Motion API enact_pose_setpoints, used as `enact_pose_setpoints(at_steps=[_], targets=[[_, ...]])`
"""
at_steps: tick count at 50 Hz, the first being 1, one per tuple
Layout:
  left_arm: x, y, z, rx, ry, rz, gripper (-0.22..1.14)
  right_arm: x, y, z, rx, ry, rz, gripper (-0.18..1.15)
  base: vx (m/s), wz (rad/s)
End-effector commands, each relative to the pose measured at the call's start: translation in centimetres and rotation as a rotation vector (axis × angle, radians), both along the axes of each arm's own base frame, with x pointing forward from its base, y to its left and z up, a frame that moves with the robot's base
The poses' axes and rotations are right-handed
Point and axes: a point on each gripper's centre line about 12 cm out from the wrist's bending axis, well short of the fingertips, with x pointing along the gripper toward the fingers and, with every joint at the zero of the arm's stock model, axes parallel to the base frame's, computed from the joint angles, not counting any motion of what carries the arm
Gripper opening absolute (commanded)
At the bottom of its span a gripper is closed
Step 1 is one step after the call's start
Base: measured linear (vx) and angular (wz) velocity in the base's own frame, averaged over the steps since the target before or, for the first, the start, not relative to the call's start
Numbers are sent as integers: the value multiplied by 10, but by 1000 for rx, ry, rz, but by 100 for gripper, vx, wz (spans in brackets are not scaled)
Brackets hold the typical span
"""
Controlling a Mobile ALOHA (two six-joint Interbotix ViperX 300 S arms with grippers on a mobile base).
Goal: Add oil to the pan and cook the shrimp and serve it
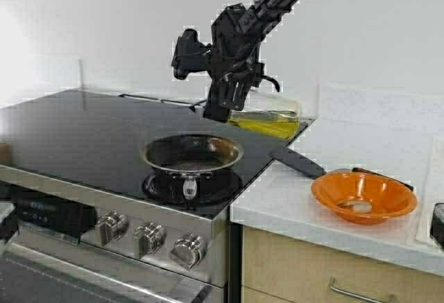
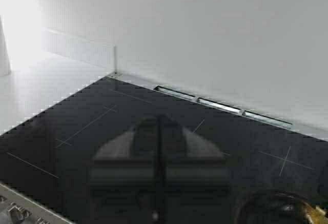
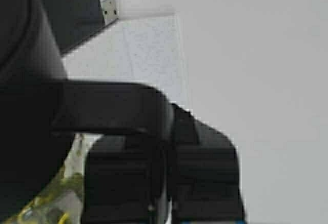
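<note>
The oil (image 1: pixel 267 125) lies yellow-green in a clear jug (image 1: pixel 274 112) tipped steeply over, lifted above the stovetop (image 1: pixel 76 133) just right of and beyond the pan (image 1: pixel 192 154). The right gripper (image 1: pixel 232 88) is clamped on the jug's black handle (image 3: pixel 110 106). The left gripper (image 2: pixel 160 157) is closed on nothing above the stovetop's left part; an orange bowl (image 1: pixel 364 195) sits on the counter (image 1: pixel 361 150) at right.
</note>
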Motion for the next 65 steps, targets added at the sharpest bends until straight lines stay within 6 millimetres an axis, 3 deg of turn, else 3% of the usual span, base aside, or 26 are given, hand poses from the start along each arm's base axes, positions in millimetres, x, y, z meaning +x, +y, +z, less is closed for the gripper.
enact_pose_setpoints(at_steps=[1,21,46,52,61,65], targets=[[1,0,3,0,-9,2,3,5,6,36,-11,-79,6,8,0,0],[1,0,3,-8,-6,2,3,2,18,44,-188,-142,82,7,0,0],[1,0,2,-11,-5,1,3,-1,25,42,-226,-157,117,7,0,0],[1,0,2,-9,-5,1,3,-2,21,54,-40,-132,37,7,0,0],[1,0,2,-9,-3,-1,3,-5,8,96,655,-164,-123,7,0,0],[1,0,1,-11,0,1,3,-11,2,110,838,-201,-129,7,0,0]])
